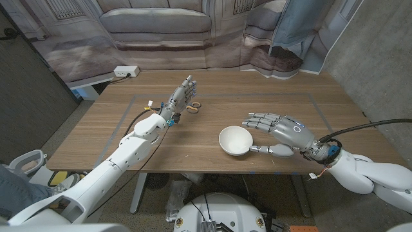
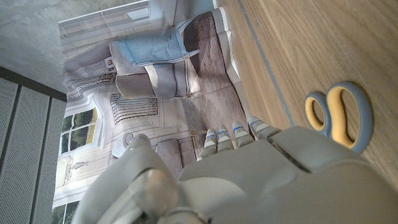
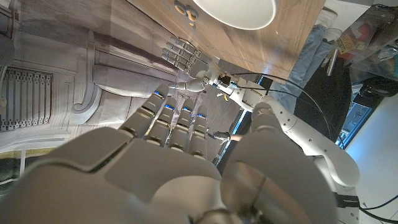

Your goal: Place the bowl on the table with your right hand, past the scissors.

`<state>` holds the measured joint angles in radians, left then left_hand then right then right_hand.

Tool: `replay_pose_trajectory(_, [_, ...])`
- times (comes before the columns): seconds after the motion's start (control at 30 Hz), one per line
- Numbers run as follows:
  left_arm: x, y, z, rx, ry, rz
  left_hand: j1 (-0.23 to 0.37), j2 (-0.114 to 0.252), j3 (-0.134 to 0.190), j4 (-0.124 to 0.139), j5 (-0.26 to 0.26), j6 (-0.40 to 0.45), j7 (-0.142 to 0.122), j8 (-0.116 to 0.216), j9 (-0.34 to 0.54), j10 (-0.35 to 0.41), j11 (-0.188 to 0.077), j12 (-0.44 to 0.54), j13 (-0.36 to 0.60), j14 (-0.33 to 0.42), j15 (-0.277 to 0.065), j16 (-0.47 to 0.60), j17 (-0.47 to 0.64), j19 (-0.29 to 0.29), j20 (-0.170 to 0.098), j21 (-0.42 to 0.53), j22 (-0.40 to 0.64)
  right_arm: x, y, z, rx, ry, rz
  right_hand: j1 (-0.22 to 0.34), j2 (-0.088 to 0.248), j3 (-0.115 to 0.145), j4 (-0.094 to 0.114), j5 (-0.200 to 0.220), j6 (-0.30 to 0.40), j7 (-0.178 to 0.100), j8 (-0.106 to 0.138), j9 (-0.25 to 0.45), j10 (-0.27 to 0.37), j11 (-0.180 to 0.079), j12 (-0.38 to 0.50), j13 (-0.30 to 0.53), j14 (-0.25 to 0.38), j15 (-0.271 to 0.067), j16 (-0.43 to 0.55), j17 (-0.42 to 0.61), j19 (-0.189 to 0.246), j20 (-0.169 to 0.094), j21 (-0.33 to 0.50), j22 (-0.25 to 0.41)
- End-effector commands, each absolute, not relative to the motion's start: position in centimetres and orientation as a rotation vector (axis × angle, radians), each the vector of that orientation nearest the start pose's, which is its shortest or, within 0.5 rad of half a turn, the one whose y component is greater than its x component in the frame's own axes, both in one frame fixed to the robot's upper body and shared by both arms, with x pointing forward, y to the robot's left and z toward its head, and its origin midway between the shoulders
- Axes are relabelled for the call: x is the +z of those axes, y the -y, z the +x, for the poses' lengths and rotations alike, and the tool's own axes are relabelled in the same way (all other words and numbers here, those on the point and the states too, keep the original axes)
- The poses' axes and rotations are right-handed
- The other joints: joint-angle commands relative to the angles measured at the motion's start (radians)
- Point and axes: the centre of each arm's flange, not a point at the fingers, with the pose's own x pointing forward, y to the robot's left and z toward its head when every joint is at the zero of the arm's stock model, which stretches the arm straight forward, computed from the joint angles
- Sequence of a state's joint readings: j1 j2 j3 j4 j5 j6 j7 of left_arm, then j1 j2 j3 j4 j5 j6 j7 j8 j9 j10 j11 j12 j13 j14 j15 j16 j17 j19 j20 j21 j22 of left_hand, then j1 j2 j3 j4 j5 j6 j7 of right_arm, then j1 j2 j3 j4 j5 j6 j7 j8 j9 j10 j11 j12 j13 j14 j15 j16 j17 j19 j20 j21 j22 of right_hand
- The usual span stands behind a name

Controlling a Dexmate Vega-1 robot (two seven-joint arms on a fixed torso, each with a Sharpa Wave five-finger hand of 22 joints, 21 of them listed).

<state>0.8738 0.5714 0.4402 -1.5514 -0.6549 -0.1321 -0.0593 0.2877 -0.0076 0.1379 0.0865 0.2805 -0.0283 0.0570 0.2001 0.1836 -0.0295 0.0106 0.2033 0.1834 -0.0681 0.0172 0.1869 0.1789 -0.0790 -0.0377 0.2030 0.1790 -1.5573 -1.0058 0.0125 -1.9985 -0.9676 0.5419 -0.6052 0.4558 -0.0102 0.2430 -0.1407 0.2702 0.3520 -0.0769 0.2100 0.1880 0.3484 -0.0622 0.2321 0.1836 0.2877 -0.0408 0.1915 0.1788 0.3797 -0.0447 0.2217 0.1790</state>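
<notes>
A white bowl (image 1: 234,140) stands upright on the wooden table (image 1: 270,96) near its front edge, right of centre. My right hand (image 1: 283,132) is just right of the bowl with its fingers spread toward it and its thumb close to the rim, holding nothing. The bowl (image 3: 236,9) lies beyond that hand's fingertips in the right wrist view. Scissors (image 1: 193,106) with yellow and grey handles (image 2: 339,115) lie farther back, left of the bowl. My left hand (image 1: 182,95) stands beside the scissors, on their left, fingers straight and apart.
A white power strip (image 1: 126,71) sits at the table's far left corner. Thin tape lines (image 1: 309,96) mark a rectangle on the tabletop. A printed backdrop (image 1: 161,26) hangs behind the table. Bare wood stretches beyond the scissors toward the far edge.
</notes>
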Motion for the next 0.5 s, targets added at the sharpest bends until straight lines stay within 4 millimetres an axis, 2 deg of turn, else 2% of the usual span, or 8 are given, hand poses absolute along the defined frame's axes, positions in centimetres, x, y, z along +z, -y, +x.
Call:
replay_pose_trajectory(0.03, [-1.62,-21.72,62.02,-0.42,0.548,0.033,0.01,0.005,-0.002,0.002,-0.003,0.005,0.001,-0.002,0.004,-0.003,0.002,-0.002,0.005,-0.002,0.002,0.001,0.006,-0.004,-0.012,-0.003,0.002,-8.49,25.74,41.28,0.168,1.362,-1.61,0.029,-0.004,0.006,-0.013,0.006,-0.005,-0.006,-0.006,0.004,0.0,-0.01,-0.002,0.003,0.005,-0.056,-0.003,0.003,0.01,-0.062,-0.004,0.005])
replay_pose_trajectory(0.27, [-1.99,-21.69,62.11,-0.42,0.544,0.026,0.01,0.006,-0.003,0.002,-0.004,0.004,0.001,-0.003,0.004,-0.003,0.001,-0.002,0.005,-0.003,0.002,0.001,0.006,-0.005,-0.012,-0.003,0.002,-8.61,25.6,41.44,0.175,1.35,-1.641,0.066,-0.013,0.014,-0.029,0.01,-0.01,-0.008,-0.007,0.004,-0.007,-0.004,-0.006,0.003,0.001,-0.057,-0.005,0.002,0.007,-0.06,-0.008,0.005])
replay_pose_trajectory(0.5, [-2.15,-21.85,62.07,-0.417,0.545,0.019,0.01,0.006,-0.004,0.002,-0.004,0.005,0.002,-0.002,0.004,-0.003,0.001,-0.002,0.005,-0.003,0.002,0.001,0.006,-0.005,-0.012,-0.003,0.002,-8.63,25.5,41.63,0.184,1.332,-1.69,0.092,-0.017,0.02,-0.035,0.013,-0.015,-0.008,-0.009,0.004,-0.012,-0.001,-0.009,0.003,-0.004,-0.059,-0.007,0.002,0.005,-0.06,-0.01,0.005])
